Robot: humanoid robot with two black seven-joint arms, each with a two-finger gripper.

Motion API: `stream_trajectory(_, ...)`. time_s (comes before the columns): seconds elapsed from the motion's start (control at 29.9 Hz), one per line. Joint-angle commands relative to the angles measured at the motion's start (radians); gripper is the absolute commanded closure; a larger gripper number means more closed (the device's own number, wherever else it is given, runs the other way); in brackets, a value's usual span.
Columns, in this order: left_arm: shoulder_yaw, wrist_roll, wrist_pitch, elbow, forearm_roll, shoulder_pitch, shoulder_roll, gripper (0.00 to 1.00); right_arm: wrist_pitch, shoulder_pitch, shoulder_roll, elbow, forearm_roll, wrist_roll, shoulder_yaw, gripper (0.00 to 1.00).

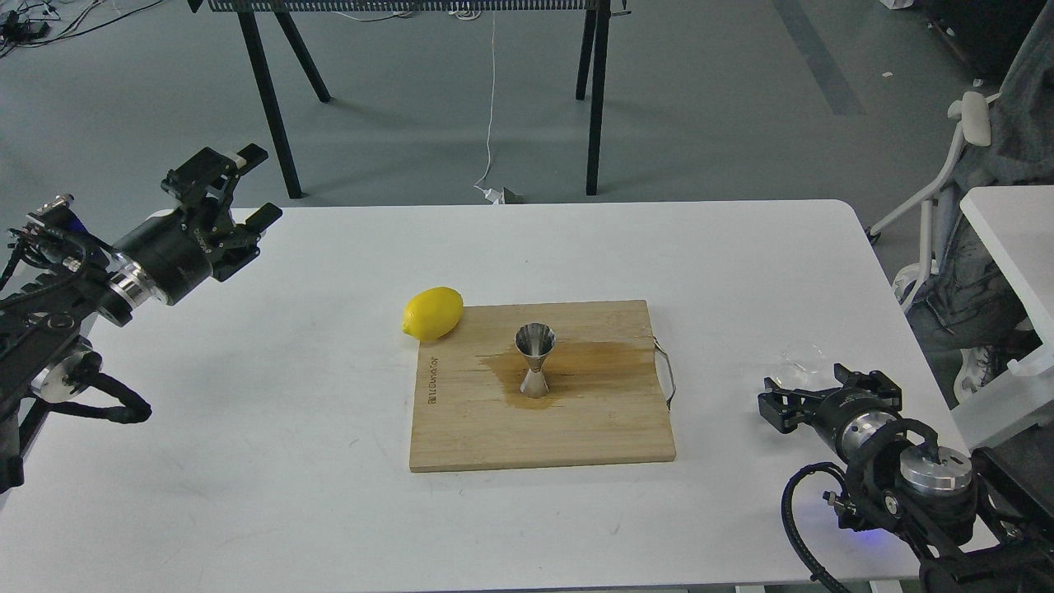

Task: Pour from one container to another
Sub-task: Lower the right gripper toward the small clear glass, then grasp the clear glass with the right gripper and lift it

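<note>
The small clear glass cup (pixel 801 357) stands on the white table at the right, hard to see against the surface. My right gripper (pixel 817 390) sits just in front of it, open, with nothing between its fingers and not touching the cup. The steel hourglass jigger (pixel 535 361) stands upright in the middle of the wooden cutting board (pixel 461 428), inside a brown wet stain (pixel 593 362). My left gripper (pixel 256 186) hovers open over the table's far left corner, far from both containers.
A yellow lemon (pixel 432 314) lies against the board's back left corner. The board has a metal handle (pixel 668 380) on its right side. A second white table (pixel 1009 222) and a chair stand beyond the right edge.
</note>
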Motion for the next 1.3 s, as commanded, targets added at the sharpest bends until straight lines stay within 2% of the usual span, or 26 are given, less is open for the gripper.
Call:
stream_trajectory(0.0, 0.0, 0.0, 0.0, 0.0, 0.0, -0.001, 0.0, 0.03, 0.002, 0.014, 0.006, -0.018, -0.003, -0.001, -0.011, 0.02)
stream_trajectory(0.53, 0.0, 0.0, 0.0, 0.018, 0.0, 0.0, 0.0, 0.03, 0.005, 0.052, 0.015, -0.076, -0.005, -0.002, -0.026, 0.05)
stream_trajectory(0.7, 0.0, 0.0, 0.0, 0.021, 0.0, 0.006, 0.0, 0.03, 0.007, 0.054, 0.016, -0.076, -0.005, 0.004, -0.026, 0.16)
stream_trajectory(0.84, 0.0, 0.0, 0.0, 0.024, -0.001, 0.008, 0.0, 0.03, 0.01, 0.057, 0.016, -0.075, -0.005, 0.006, -0.026, 0.21)
stream_trajectory(1.04, 0.0, 0.0, 0.0, 0.024, -0.001, 0.008, 0.0, 0.03, 0.01, 0.06, 0.016, -0.076, -0.014, 0.006, -0.026, 0.22)
stream_trajectory(1.27, 0.0, 0.0, 0.0, 0.024, -0.003, 0.008, 0.0, 0.03, 0.01, 0.061, 0.016, -0.076, -0.028, 0.006, -0.026, 0.29)
